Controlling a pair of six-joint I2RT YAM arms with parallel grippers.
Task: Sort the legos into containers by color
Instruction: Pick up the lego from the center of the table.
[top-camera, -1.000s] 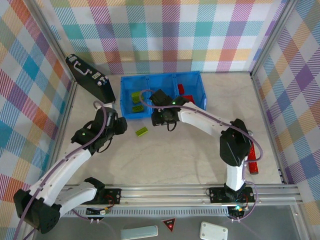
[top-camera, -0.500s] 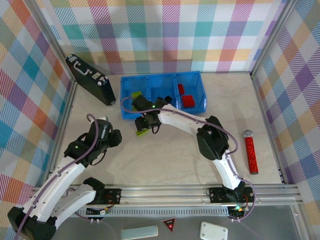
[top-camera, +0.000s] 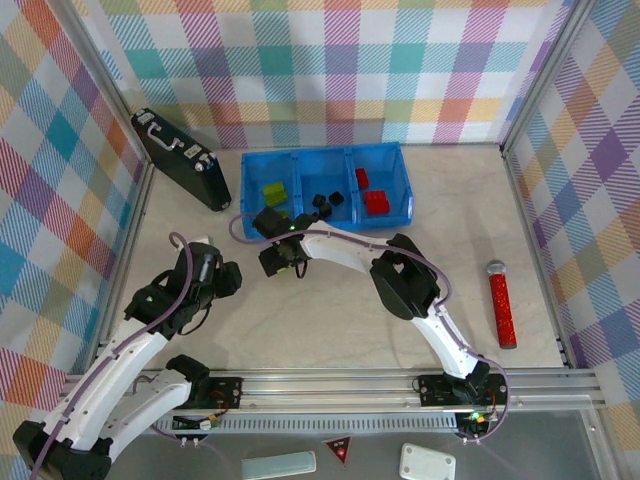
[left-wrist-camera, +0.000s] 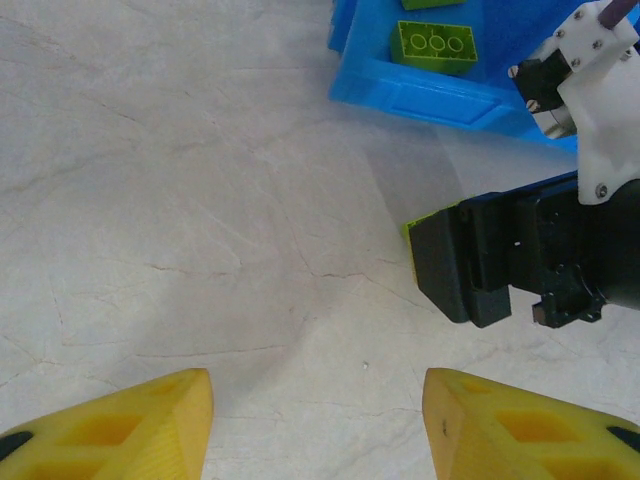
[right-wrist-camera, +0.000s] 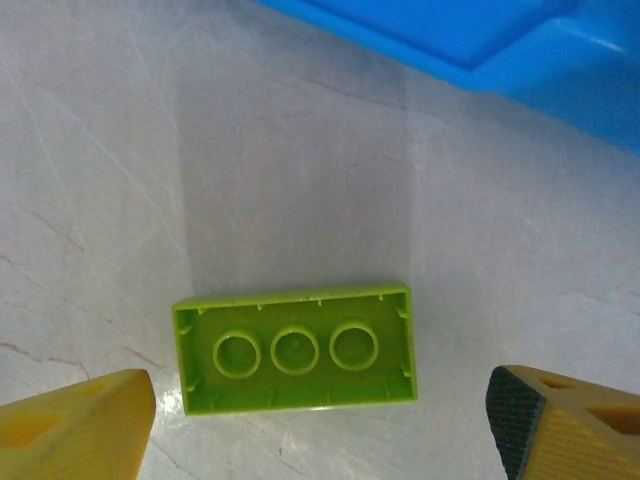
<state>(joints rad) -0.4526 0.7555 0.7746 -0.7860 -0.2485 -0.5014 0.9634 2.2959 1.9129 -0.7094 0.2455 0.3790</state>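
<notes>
The pale marbled tabletop is boxed in by walls of pastel checks, with a metal rail along the near edge. A black briefcase is leaned in the far left corner. A red tube is laid near the right wall. The blue tray is set at the far middle, with green bricks in its left compartment, black bricks in the middle one and red bricks in the right one.

One loose green brick is left on the tabletop just in front of the tray's left end. From overhead it is mostly hidden under the right claw. From the right wrist it is seen studs-down, its hollow underside with three rings facing up. There the right claw is released, a finger on either side and neither touching the brick. From the left wrist, a thin green edge is seen beneath the right claw's black body. The left claw is also released, with nothing but bare tabletop between its yellow tips. Overhead it is placed left of the right claw, apart from it.
</notes>
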